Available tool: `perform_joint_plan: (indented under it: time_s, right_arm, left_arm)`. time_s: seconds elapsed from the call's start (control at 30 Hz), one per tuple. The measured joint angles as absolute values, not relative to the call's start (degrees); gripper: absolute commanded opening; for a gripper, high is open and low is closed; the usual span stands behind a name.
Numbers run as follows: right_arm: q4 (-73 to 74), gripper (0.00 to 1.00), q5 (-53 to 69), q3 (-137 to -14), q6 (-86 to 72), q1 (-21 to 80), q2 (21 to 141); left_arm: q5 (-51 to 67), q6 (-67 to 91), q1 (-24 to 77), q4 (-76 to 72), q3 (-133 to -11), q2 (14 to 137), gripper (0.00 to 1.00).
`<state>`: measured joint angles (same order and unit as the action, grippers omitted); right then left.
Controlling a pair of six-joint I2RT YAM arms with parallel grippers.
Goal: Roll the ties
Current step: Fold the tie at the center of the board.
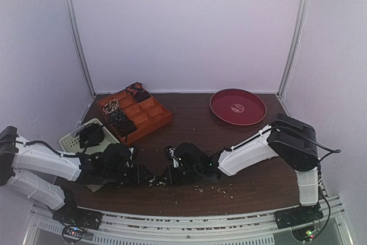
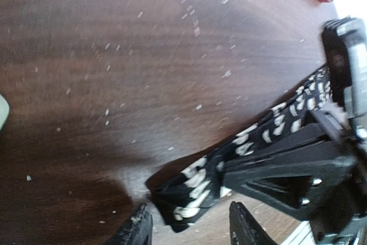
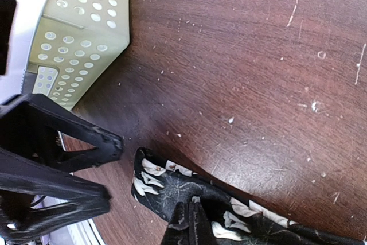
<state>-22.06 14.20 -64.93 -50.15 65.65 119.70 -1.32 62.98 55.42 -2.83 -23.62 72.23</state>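
A black tie with white speckles [image 3: 172,185] lies on the dark wooden table [image 1: 229,142] between my two grippers; the top view shows it low in the middle [image 1: 155,181]. My right gripper [image 3: 188,217] is shut on the tie a little behind its free end. My left gripper [image 2: 191,230] is open, and the tie's free end [image 2: 192,193] sits between its fingertips [image 2: 136,228]. In the right wrist view the left gripper's open fingers [image 3: 86,142] stand just left of the tie's end. Several coiled ties [image 1: 117,116] sit in the orange tray, one of them reddish [image 1: 137,91].
The orange compartmented tray [image 1: 155,113] stands at the back left. A white slatted basket [image 1: 71,139] with dark fabric in it sits beside my left arm and shows in the right wrist view [image 3: 80,32]. A red round plate [image 1: 252,98] lies at the back right. White crumbs dot the table.
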Motion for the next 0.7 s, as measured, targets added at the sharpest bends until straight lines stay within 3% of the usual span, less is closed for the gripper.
perform_joint_plan:
  time_s: [0.4,0.7]
  right_arm:
    - [-22.79,0.0,13.06,-64.47,-50.43,65.65,119.68]
    - [-25.56,0.0,12.43,-62.74,-51.03,65.65,119.46]
  left_arm:
    - [2.57,68.2,55.37,-15.22,-21.47,79.09,0.49]
    - [4.34,73.3,55.33,-22.52,-19.86,75.75,0.47]
